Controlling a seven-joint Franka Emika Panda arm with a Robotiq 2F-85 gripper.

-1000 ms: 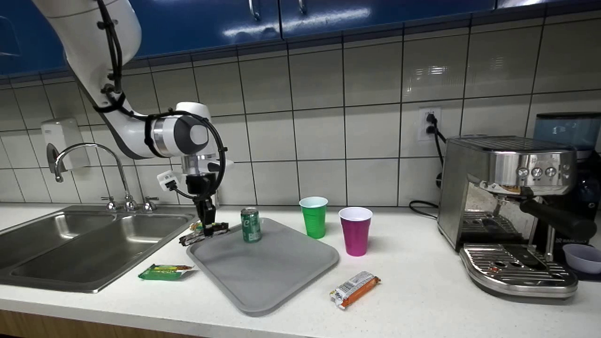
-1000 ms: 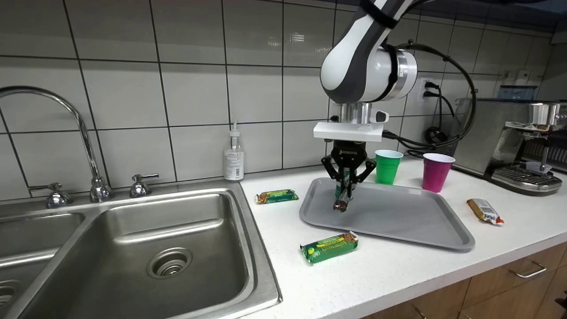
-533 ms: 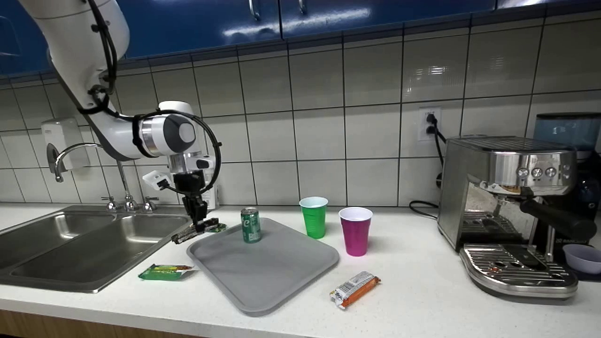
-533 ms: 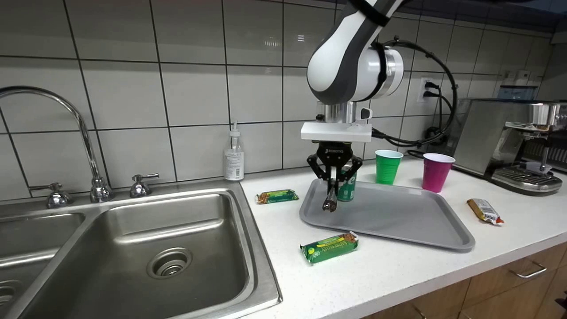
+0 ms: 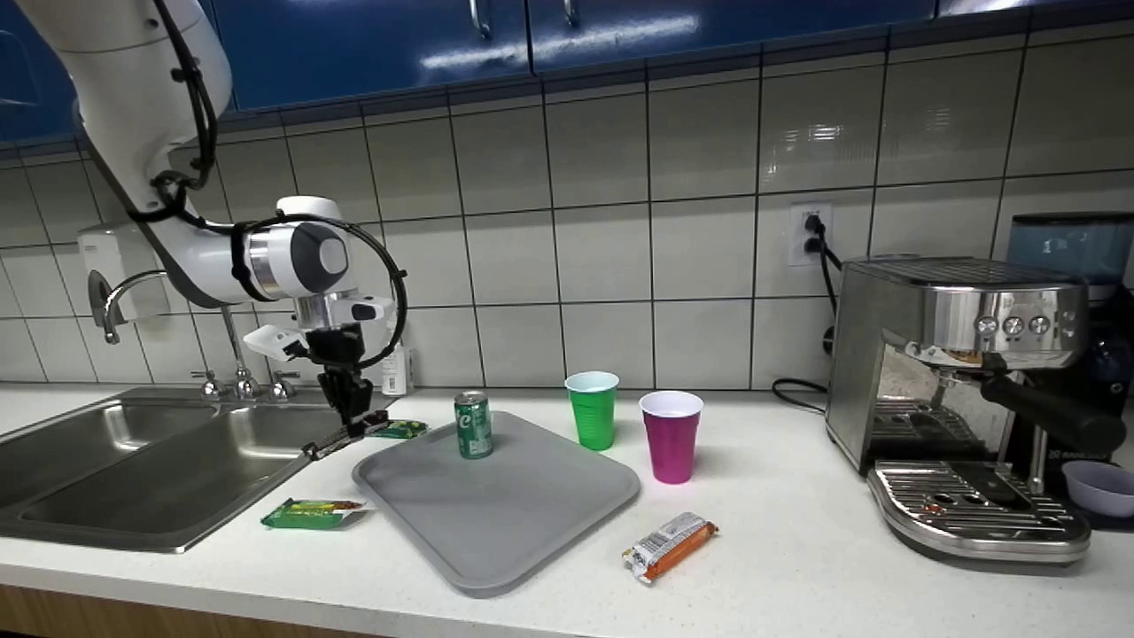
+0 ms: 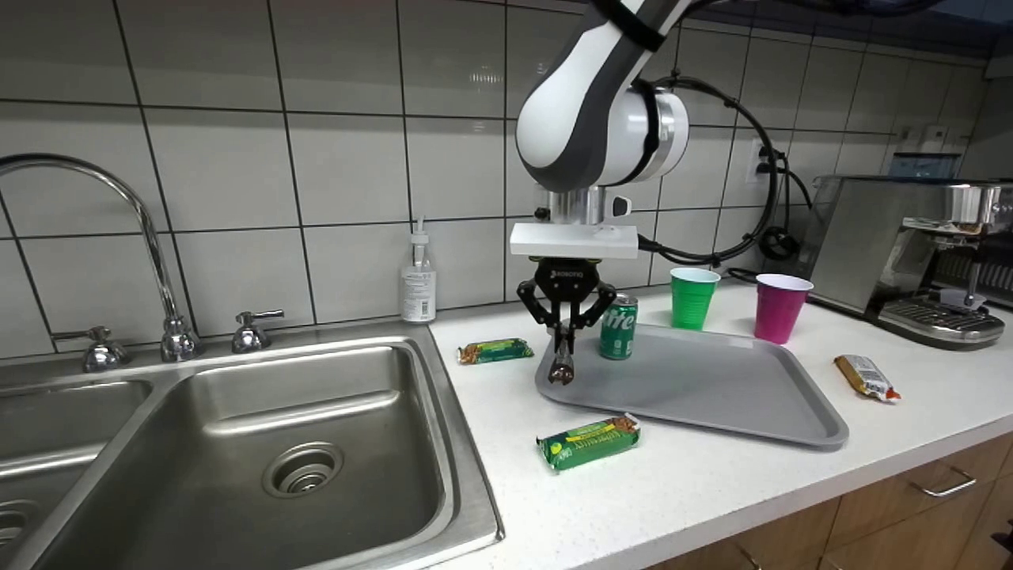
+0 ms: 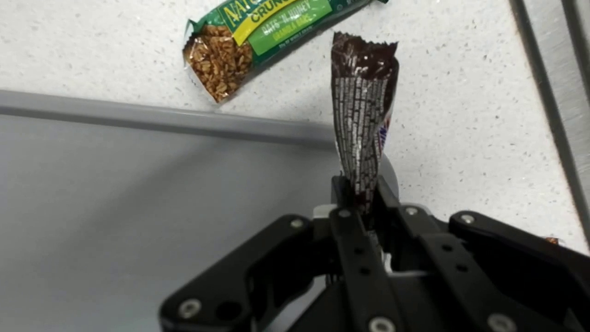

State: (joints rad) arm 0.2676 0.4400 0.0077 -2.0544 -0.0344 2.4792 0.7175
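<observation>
Fingers [image 7: 388, 200] clamped on a brown-wrapped bar [image 7: 362, 106] hold it above one corner of the gray tray [image 7: 115, 221], seemingly the carrying step, so the next move calls for a steady pinch and rim clearance

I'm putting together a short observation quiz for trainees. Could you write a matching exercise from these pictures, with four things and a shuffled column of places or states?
Things
1. brown-wrapped bar
2. green can
3. pump bottle
4. magenta cup

Places or states
A. between the green cup and the coffee machine in both exterior views
B. upright by a back corner of the sink
C. pinched in the gripper
D. standing on the grey tray

Right pairs: 1-C, 2-D, 3-B, 4-A
</observation>
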